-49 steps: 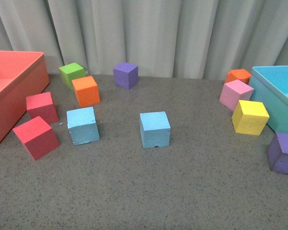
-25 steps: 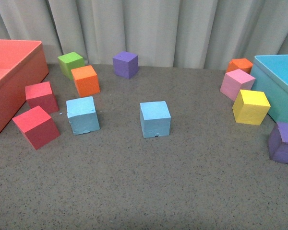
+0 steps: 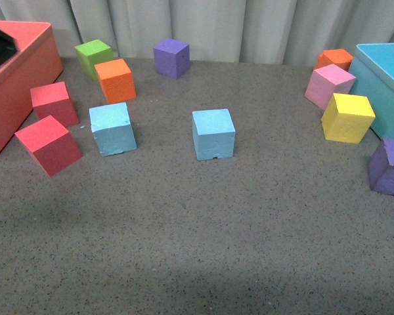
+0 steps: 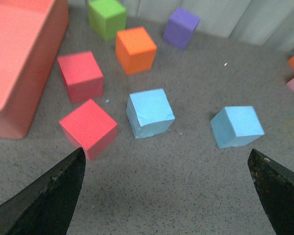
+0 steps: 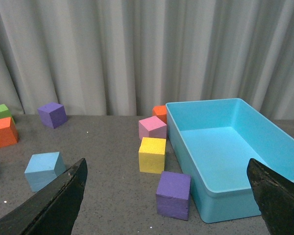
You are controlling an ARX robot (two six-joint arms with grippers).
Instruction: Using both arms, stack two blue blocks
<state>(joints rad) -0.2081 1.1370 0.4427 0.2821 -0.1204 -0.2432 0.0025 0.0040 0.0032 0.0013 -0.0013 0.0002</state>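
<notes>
Two sky-blue blocks sit apart on the grey table: one at mid-left (image 3: 112, 128) and one at the centre (image 3: 213, 134). Both show in the left wrist view, the left block (image 4: 149, 113) and the centre block (image 4: 236, 126). My left gripper (image 4: 166, 188) is open and empty, hanging above the table short of both blocks. My right gripper (image 5: 167, 198) is open and empty, above the table near a purple cube (image 5: 173, 194). The centre block (image 5: 44, 170) shows far to one side there. Only part of my left arm shows in the front view, at the upper left edge.
A salmon bin (image 3: 16, 92) stands at the far left, a turquoise bin (image 3: 389, 85) at the far right. Two red cubes (image 3: 49, 144), orange (image 3: 115, 80), green (image 3: 94, 56) and purple (image 3: 171, 57) cubes lie on the left; yellow (image 3: 347, 117), pink (image 3: 328, 86), orange and purple (image 3: 390, 168) cubes on the right.
The front view has tilted downward: the whole scene sits higher in the picture and less curtain shows. The blocks keep their places relative to each other.
</notes>
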